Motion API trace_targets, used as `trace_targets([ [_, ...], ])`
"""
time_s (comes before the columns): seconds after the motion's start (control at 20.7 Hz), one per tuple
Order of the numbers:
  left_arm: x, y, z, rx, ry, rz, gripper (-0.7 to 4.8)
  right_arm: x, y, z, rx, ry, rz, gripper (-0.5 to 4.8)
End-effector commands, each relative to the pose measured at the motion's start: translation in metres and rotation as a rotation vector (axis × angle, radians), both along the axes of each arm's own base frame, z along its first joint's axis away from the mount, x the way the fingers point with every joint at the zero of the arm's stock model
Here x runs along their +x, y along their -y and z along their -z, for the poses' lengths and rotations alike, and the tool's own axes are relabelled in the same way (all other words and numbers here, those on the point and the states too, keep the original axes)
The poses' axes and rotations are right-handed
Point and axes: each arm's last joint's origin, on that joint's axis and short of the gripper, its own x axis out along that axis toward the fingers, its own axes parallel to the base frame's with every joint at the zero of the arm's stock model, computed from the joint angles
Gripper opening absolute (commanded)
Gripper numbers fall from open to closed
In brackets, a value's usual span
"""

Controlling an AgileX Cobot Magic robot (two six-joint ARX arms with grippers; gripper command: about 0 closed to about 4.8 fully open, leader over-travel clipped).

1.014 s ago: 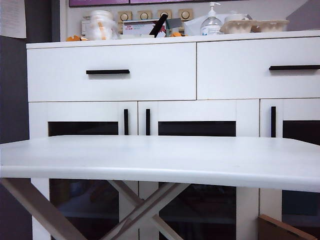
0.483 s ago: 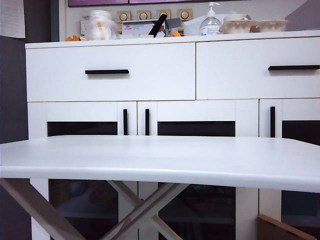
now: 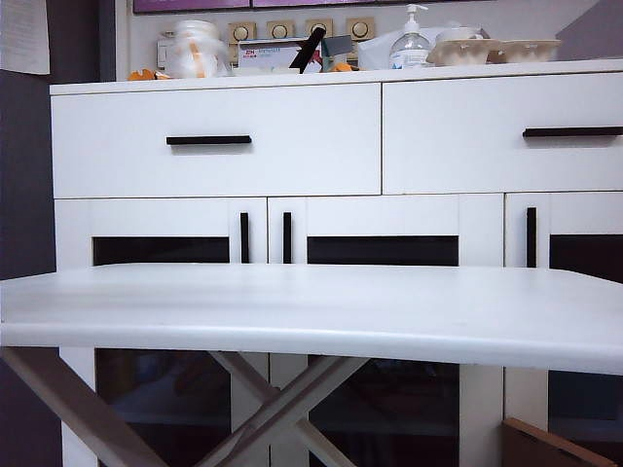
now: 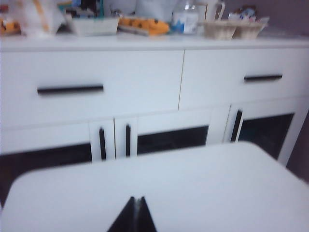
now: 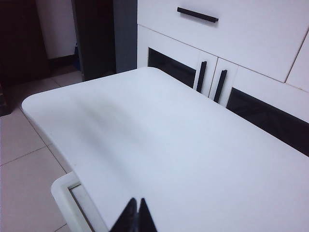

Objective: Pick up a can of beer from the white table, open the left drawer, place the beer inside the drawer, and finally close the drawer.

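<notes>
White cabinet (image 3: 458, 224): fills back of exterior view, behind table. Two wide drawers up top, glass-panel doors w/ vertical black handles (image 3: 244, 236) below.

White table (image 3: 311, 306): broad flat top w/ rounded edge, in front of cabinet, on pale crossed legs (image 3: 282, 409). Also in left wrist view (image 4: 159, 188) and right wrist view (image 5: 183, 150). Top bare in all three views.

Left drawer (image 3: 216, 141): at 10 o'clock in exterior view, front flush w/ cabinet face, shut. Short black bar handle (image 3: 208, 140) horizontal at centre. Seen blurred in left wrist view (image 4: 91, 87); in right wrist view (image 5: 227, 29), handle at edge of view.

Right drawer (image 3: 502, 133): at 2 o'clock, shut, matching bar handle (image 3: 572, 131).

Cabinet-top clutter, 12 o'clock strip: wrapped white bundle (image 3: 198, 49), egg cartons (image 3: 496, 49), clear pump bottle (image 3: 411, 44), flat box (image 3: 277, 55) w/ black item leaning on it.

Brown board corner (image 3: 545, 446): at 5 o'clock, near floor.

Left gripper (image 4: 135, 212): over near edge of table, pointing toward cabinet; dark fingertips pressed together, nothing between. Not in exterior view.

Right gripper (image 5: 135, 215): over near table edge, at corner end; tips pressed together, nothing held. Not in exterior view.

Can of beer: in no view; location cannot be told.
</notes>
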Motion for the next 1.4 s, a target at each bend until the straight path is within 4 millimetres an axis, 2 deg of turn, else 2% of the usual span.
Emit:
trace_targets([
  [0.05,0.001,0.000,0.024,0.016,-0.044,0.000,-0.05,-0.001,0.000,-0.002,0.009,0.011,-0.006,-0.01],
  [0.29,-0.001,-0.001,0.080,0.027,-0.103,-0.047,-0.05,-0.001,0.000,-0.002,0.009,0.011,-0.006,-0.01],
  [0.43,-0.010,-0.004,0.102,0.010,-0.053,-0.044,-0.05,-0.001,0.000,-0.002,0.009,0.011,-0.006,0.00],
  [0.63,-0.024,-0.010,0.115,0.003,0.023,-0.141,-0.05,-0.001,0.000,-0.002,0.009,0.011,-0.006,-0.01],
  [0.77,-0.026,-0.016,0.129,0.041,0.062,-0.223,-0.06,-0.001,0.000,-0.002,0.009,0.011,-0.006,-0.01],
  [0.97,-0.019,-0.022,0.148,0.051,0.045,-0.308,-0.06,-0.001,0.000,-0.002,0.010,0.012,-0.007,-0.01],
  [1.26,-0.005,-0.021,0.181,0.039,0.107,-0.315,-0.05,-0.001,0.000,-0.002,0.009,0.011,-0.007,-0.01],
  [1.4,-0.004,-0.024,0.191,0.059,0.020,-0.424,-0.05,-0.001,0.000,-0.002,0.009,0.011,-0.007,0.00],
])
